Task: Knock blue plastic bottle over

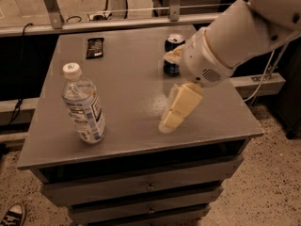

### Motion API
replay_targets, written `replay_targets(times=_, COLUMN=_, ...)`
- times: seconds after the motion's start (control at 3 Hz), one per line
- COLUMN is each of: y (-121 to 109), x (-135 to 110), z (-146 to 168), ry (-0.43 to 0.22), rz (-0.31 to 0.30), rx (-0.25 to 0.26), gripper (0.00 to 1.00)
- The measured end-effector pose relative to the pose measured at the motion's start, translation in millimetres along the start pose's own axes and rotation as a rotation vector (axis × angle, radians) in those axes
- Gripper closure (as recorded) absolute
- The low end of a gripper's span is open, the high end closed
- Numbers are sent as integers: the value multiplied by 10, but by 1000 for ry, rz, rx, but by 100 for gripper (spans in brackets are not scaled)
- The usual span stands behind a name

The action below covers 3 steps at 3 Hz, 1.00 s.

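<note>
The blue plastic bottle (pixel 83 105), clear with a white screw cap and a white-and-blue label, stands upright near the front left of the grey desk (pixel 127 79). The tool (pixel 167 91) hovers mid-desk, well right of the bottle, spread and holding nothing. Both fingertips sit well above the desk surface, and a blue soda can (pixel 172 66) stands behind.

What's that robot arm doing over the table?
It's trying to knock over the blue plastic bottle. Right now that bottle stands upright near the table's front left corner, and nothing touches it. The robot's gripper hangs over the middle of the table, to the right of the bottle, with a clear gap between them. Behind the gripper stands a dark blue can.
</note>
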<state>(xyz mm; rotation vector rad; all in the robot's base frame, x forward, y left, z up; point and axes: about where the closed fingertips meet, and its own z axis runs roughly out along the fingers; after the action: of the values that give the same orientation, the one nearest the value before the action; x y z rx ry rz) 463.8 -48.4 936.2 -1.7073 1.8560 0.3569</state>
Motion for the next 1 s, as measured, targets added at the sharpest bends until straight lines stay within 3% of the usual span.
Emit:
replay_targets(times=0.33, y=124, x=-490, z=504, ry=-167, rz=-28, rx=-70, gripper=0)
replay_targets(times=1.0, y=442, x=-1163, z=1228, ry=-419, rz=29, rx=-234, gripper=0)
